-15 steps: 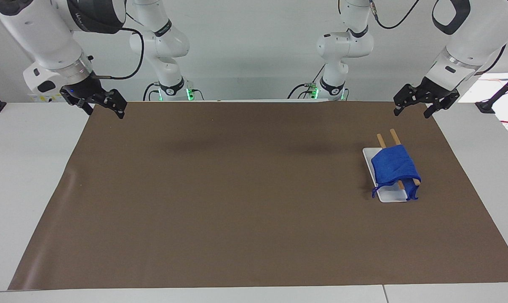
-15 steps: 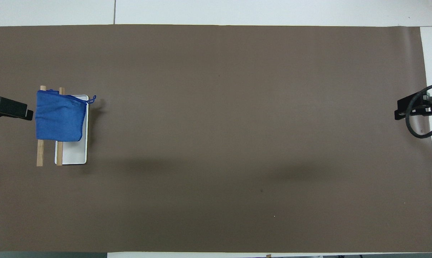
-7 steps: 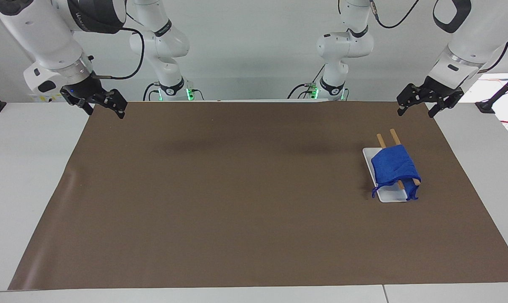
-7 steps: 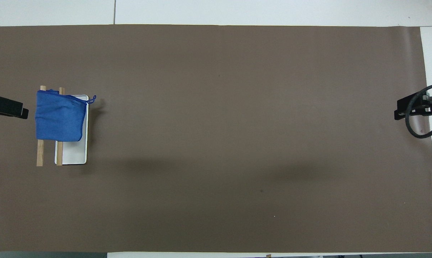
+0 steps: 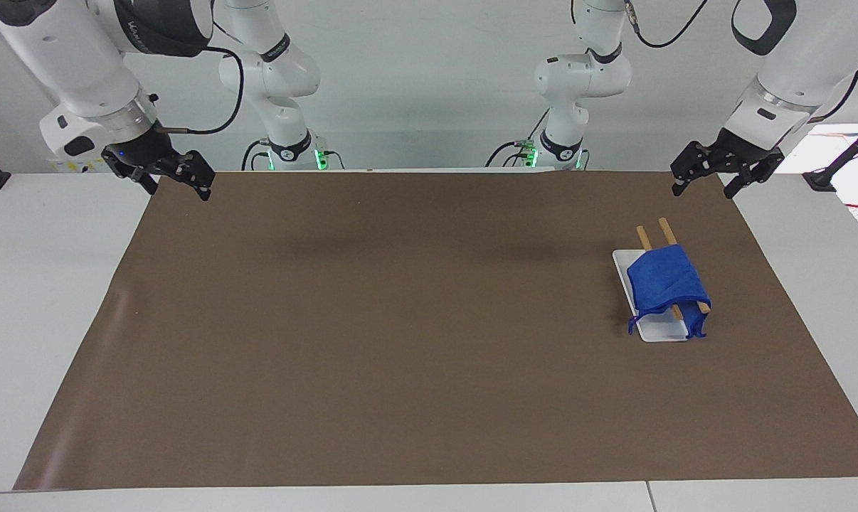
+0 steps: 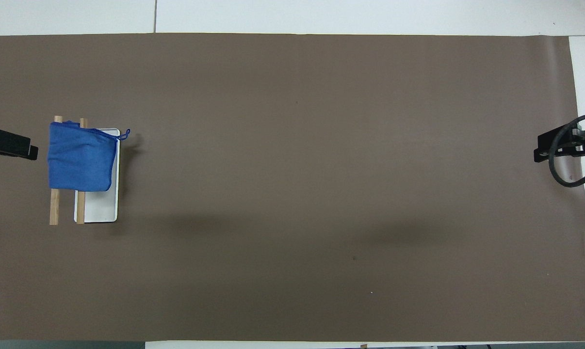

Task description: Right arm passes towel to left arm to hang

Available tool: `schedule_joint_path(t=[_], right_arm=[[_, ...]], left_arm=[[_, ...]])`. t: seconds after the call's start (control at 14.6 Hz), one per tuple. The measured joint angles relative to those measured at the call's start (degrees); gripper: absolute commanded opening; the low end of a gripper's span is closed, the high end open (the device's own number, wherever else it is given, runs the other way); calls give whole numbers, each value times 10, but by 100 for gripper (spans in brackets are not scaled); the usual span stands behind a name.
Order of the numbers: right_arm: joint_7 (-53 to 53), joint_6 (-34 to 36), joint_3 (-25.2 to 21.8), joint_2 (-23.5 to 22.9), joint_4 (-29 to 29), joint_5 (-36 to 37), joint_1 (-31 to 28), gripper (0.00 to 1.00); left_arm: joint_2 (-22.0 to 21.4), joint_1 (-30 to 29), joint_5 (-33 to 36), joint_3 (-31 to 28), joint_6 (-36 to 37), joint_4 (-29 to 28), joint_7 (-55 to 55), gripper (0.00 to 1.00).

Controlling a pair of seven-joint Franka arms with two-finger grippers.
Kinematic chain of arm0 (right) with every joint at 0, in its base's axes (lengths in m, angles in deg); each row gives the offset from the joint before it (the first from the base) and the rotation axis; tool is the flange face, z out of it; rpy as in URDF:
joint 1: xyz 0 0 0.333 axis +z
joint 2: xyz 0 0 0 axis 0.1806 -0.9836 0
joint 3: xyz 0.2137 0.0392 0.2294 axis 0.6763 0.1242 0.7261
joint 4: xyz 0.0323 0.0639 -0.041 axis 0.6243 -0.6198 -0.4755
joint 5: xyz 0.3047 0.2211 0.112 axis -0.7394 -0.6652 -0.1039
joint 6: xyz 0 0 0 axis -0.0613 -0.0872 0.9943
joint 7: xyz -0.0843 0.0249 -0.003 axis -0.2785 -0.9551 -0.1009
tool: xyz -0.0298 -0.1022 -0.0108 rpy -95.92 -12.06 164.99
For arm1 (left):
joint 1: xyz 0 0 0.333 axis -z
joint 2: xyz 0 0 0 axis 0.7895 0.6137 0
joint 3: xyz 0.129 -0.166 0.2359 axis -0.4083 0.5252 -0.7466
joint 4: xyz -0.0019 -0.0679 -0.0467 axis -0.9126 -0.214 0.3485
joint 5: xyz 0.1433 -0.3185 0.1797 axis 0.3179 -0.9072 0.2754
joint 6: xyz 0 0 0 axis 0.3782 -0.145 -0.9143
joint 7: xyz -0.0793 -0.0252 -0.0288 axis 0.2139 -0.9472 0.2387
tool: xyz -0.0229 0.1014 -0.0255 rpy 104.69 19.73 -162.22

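The bright blue towel (image 5: 667,284) hangs draped over two wooden rods (image 5: 666,229) of a low rack at the left arm's end of the table; it also shows in the overhead view (image 6: 81,156), with its loop string by the rack's base. My left gripper (image 5: 704,189) is open and empty, raised over the mat's edge beside the rack, apart from the towel; the overhead view shows it too (image 6: 11,144). My right gripper (image 5: 176,187) is open and empty, raised over the mat's edge at the right arm's end (image 6: 554,148), and waits there.
The rods stand over a white rectangular tray (image 5: 660,328), also in the overhead view (image 6: 98,211). A brown mat (image 5: 400,320) covers most of the white table. The arm bases stand at the robots' edge of the table.
My left gripper has drawn back a little from the towel and rack, toward the left arm's end of the table. The right arm and the towel have not moved.
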Motion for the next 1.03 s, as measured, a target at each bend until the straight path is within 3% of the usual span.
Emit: schedule_joint_path(t=[1.03], right_arm=[[0, 0, 0, 0, 0, 0, 0, 100]], left_arm=[[-1, 2, 13, 5, -4, 0, 14, 100]])
